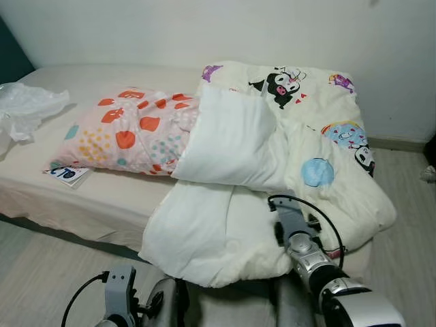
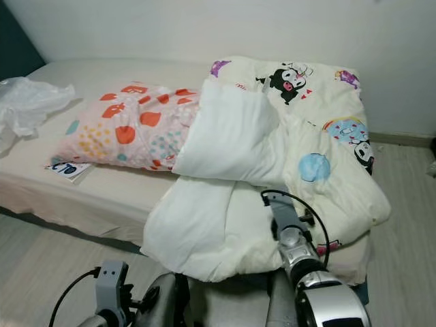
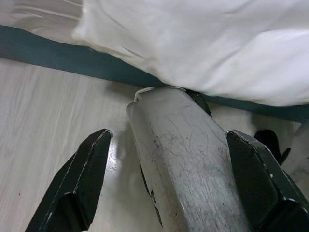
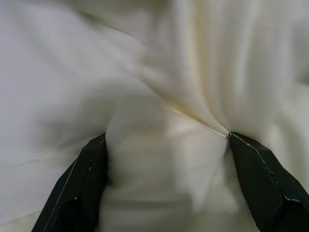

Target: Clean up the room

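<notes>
A cream quilt (image 1: 231,143) with cartoon prints lies crumpled on the right half of the bed (image 1: 102,201), and its white underside hangs over the front edge. My right arm (image 1: 300,248) reaches into the quilt near that edge. In the right wrist view my right gripper (image 4: 166,137) is open, pressed into the cloth, with a fold of quilt bunched between its fingers. My left gripper (image 3: 166,135) hangs low over the floor, open, with my own grey leg (image 3: 188,159) between its fingers.
A pink pillow (image 1: 129,129) with orange shapes lies left of the quilt. A crumpled clear plastic bag (image 1: 27,105) rests at the bed's far left, and a small booklet (image 1: 70,175) sits by the front edge. Pale wood floor (image 1: 41,272) runs along the bed.
</notes>
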`<state>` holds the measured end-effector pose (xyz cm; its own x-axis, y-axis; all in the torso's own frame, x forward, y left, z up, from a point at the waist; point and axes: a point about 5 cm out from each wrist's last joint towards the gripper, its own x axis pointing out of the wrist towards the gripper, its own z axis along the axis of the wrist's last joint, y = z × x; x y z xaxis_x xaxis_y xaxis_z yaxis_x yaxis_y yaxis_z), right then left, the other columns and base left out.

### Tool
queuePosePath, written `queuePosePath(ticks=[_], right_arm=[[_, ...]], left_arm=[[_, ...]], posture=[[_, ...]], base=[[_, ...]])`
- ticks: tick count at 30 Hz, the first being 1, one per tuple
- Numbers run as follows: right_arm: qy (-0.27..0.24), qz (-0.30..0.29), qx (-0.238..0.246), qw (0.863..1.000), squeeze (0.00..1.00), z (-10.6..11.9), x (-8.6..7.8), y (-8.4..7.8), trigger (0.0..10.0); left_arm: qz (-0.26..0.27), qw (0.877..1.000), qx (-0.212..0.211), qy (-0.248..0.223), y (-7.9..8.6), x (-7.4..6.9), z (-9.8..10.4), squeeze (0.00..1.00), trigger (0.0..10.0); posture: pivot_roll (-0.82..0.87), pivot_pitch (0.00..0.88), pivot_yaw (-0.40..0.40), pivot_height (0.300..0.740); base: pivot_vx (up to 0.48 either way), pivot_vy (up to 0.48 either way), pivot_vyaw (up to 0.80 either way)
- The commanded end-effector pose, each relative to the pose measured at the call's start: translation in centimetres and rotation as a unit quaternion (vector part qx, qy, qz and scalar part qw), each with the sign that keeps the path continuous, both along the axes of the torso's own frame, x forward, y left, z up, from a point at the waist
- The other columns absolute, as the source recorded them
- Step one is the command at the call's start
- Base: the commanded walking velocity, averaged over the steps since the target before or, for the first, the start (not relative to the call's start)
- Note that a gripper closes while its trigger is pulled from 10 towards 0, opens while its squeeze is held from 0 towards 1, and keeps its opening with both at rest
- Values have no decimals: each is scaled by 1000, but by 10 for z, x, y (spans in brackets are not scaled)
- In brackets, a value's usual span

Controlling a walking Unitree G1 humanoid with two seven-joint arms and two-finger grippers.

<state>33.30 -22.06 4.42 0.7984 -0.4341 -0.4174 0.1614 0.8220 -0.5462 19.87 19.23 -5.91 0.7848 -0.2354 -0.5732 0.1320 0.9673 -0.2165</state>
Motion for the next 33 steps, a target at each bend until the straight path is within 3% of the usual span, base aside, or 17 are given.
queuePosePath(ticks=[1,4,6,7,9,11,16,19,26,33], right_arm=[[16,-66,-22,997,0,-3,-11,-25,10000],[23,-96,-31,995,0,-5,-17,-38,10000],[42,-160,-35,986,0,-12,-37,-66,10000],[42,-160,-35,986,0,-12,-37,-66,10000],[57,-198,-31,978,0,-17,-51,-81,10000],[84,-242,22,966,0,-35,-73,-87,10000],[118,-271,87,951,0,-58,-93,-78,10000],[148,-282,116,941,0,-76,-108,-59,10000],[190,-290,126,930,0,-93,-126,-41,10000],[200,-289,119,929,0,-93,-137,-41,10000]], left_arm=[[-15,997,-5,72,-10,-28,-19,0,10000],[-14,997,-6,73,-11,-27,-19,0,10000],[-14,997,-10,71,-15,-23,-19,0,10000],[-14,997,-10,71,-15,-23,-19,0,10000],[-14,998,-13,67,-18,-20,-17,0,10000],[-16,998,-16,60,-23,-11,-14,0,10000],[-17,998,-20,51,-29,0,-10,0,10000],[-20,998,-25,48,-35,5,-8,0,10000],[-26,998,-27,49,-42,8,-7,0,10000],[-26,998,-26,55,-43,8,-8,0,10000]], posture=[[27,206,59,560],[15,198,55,560],[-12,184,48,560],[-12,184,48,560],[-22,179,46,560],[-57,165,39,560],[-83,153,35,560],[-109,139,33,560],[-117,121,29,560],[-120,102,29,560]], base=[[0,0,0],[0,0,0],[0,0,0],[0,0,0],[0,0,0],[0,0,0],[0,0,0],[0,0,0],[0,0,0],[0,0,0]])
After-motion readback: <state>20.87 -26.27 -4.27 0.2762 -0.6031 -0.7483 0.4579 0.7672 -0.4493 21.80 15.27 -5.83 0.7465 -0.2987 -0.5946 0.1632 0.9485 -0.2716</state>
